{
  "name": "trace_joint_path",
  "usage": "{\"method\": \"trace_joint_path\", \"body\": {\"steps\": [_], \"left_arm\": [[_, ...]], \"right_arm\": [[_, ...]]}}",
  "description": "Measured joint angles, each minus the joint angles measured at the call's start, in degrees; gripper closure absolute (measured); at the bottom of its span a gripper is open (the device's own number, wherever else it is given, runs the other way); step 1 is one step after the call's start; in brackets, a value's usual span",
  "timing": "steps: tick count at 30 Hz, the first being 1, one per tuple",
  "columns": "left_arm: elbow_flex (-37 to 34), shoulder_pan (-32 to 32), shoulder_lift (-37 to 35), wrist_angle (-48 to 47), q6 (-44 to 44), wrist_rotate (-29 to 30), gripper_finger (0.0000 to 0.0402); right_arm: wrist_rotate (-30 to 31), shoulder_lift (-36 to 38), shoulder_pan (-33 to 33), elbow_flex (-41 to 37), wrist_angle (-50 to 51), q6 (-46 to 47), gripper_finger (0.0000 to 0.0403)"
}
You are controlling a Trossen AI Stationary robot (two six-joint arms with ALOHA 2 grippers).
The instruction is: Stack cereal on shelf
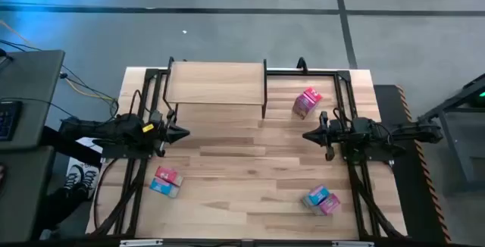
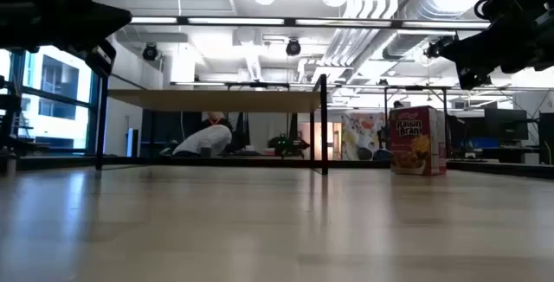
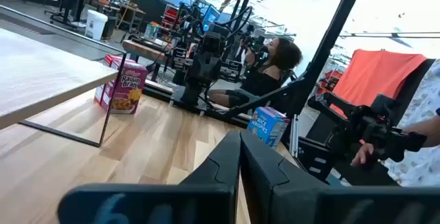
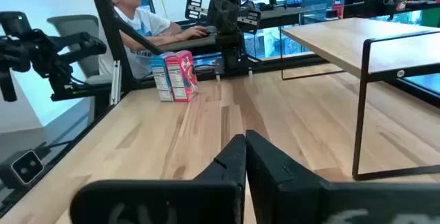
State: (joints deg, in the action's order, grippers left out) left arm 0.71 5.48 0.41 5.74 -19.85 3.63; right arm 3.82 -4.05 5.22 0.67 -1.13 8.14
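Observation:
The shelf (image 1: 216,84), a light wooden board on thin black legs, stands at the table's far edge with nothing on it. A pink cereal box (image 1: 307,101) stands upright on the table just right of the shelf and shows as Raisin Bran in the low view (image 2: 417,140). A pink and a blue box (image 1: 165,181) sit together near the front left. Another pair (image 1: 321,199) sits near the front right. My left gripper (image 1: 186,132) hovers shut at mid-left, pointing toward the table's right. My right gripper (image 1: 306,135) hovers shut at mid-right, facing it. Neither gripper holds anything.
Black metal frame rails (image 1: 350,110) run along both table sides beneath the arms. Bare plank tabletop (image 1: 242,156) lies between the two grippers. A person (image 4: 134,14) sits beyond the table's left side, and another person (image 3: 271,69) beyond its right side.

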Motion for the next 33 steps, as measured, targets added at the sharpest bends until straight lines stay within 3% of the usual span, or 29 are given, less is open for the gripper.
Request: {"method": "trace_joint_path", "body": {"steps": [19,21,23,25,28,33], "left_arm": [[0.0,0.0,0.0,0.0,0.0,0.0,0.0398],[0.0,0.0,0.0,0.0,0.0,0.0,0.0398],[0.0,0.0,0.0,0.0,0.0,0.0,0.0398],[0.0,0.0,0.0,0.0,0.0,0.0,0.0398],[0.0,0.0,0.0,0.0,0.0,0.0,0.0398],[0.0,0.0,0.0,0.0,0.0,0.0,0.0398]], "right_arm": [[0.6,-0.1,0.0,0.0,-1.9,2.1,0.0402],[6.1,-0.7,0.0,0.1,-8.8,4.6,0.0402],[15.7,-1.9,-0.2,2.1,-10.8,12.2,0.0394],[20.4,-3.8,-0.8,5.3,-10.5,15.4,0.0373],[20.6,-8.8,-2.3,11.9,-8.8,12.7,0.0315],[23.1,-21.0,-7.9,26.9,11.0,15.9,0.019]]}}
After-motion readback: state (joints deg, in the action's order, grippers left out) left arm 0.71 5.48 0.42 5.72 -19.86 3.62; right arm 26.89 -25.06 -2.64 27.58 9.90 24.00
